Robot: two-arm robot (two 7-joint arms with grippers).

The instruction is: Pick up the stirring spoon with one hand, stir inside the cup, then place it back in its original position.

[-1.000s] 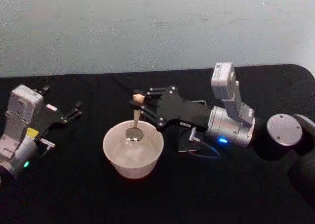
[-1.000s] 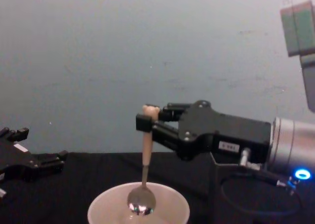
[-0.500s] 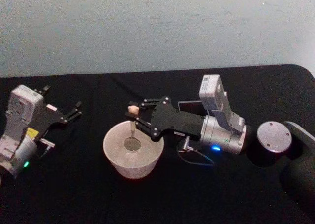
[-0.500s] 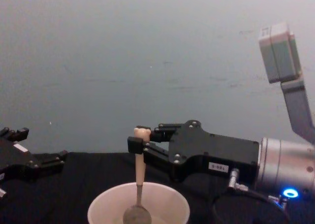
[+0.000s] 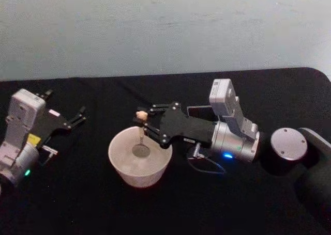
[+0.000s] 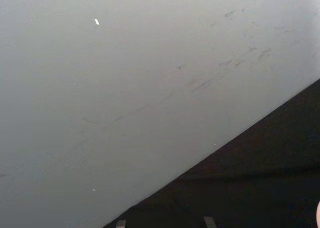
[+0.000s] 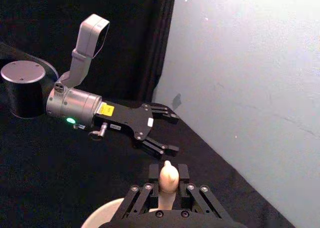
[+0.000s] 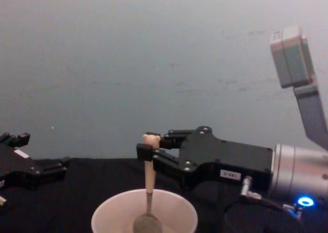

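The cream-white cup [image 5: 124, 165] stands at the middle of the black table, also in the chest view [image 8: 107, 212]. My right gripper [image 5: 140, 118] reaches over its rim and is shut on the stirring spoon [image 5: 140, 127] near the bear-head top of the peach handle. The spoon hangs upright with its metal bowl [image 8: 147, 224] down inside the cup. In the right wrist view the handle top [image 7: 168, 177] sits pinched between the fingers. My left gripper [image 5: 80, 115] rests open at the table's left, apart from the cup.
A dark square holder [image 5: 199, 112] lies on the table behind my right arm, mostly hidden by it. A thin cable [image 5: 207, 164] loops under the right wrist. The pale wall [image 5: 165, 28] runs along the table's back edge.
The right gripper has lowered and shifted left with the spoon, dipping its bowl from rim height down into the cup, then nudged slightly within it. The left arm has stayed still.
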